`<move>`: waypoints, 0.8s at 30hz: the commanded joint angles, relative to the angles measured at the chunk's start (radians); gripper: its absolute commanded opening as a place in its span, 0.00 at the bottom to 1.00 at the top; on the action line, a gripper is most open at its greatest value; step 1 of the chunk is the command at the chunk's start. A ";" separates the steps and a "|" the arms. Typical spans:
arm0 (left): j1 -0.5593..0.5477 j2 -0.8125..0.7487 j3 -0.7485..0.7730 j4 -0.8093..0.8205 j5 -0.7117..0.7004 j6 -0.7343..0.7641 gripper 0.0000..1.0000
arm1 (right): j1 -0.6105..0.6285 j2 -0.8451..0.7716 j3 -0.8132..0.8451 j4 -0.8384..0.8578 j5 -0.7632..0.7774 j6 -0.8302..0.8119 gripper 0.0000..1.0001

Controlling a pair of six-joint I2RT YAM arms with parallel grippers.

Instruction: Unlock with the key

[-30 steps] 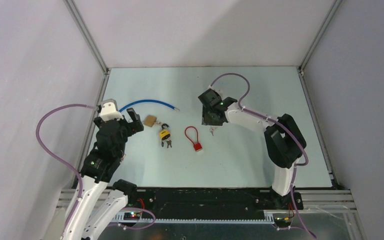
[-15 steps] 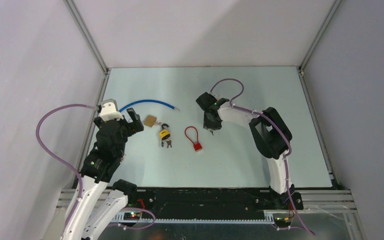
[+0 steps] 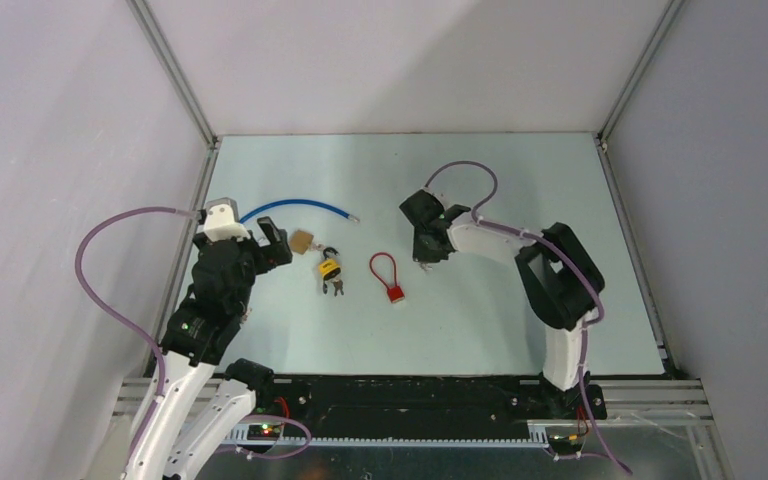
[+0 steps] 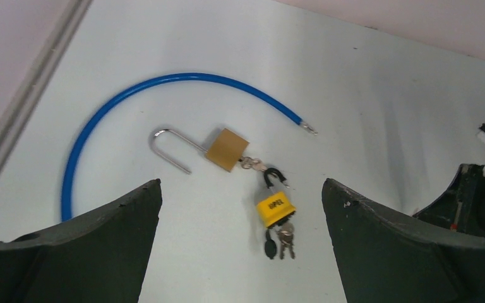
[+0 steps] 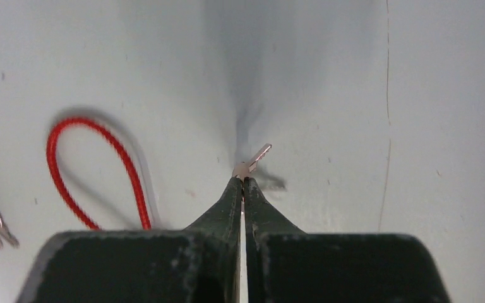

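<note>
Right gripper pinched tight on the key; left gripper spread wide, holding nothing.

Key blade sticks out past the fingertips, angled up and right in the wrist view. A shadow under it suggests it is just off the bench, though contact cannot be ruled out. Red cable lock lies on the bench just left of the right gripper. Left gripper hangs near a brass padlock with its shackle swung out, a yellow padlock with keys at its base, and a curved blue cable.
</note>
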 commanded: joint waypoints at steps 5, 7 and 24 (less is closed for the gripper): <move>-0.005 0.026 0.006 0.036 0.247 -0.158 1.00 | 0.074 -0.276 -0.226 0.158 -0.010 -0.141 0.00; -0.005 0.037 -0.004 0.041 0.301 -0.206 1.00 | 0.090 -0.319 -0.270 0.192 0.003 -0.159 0.00; -0.079 0.215 -0.114 0.236 0.622 -0.505 0.93 | 0.196 -0.774 -0.712 0.754 -0.192 -0.366 0.00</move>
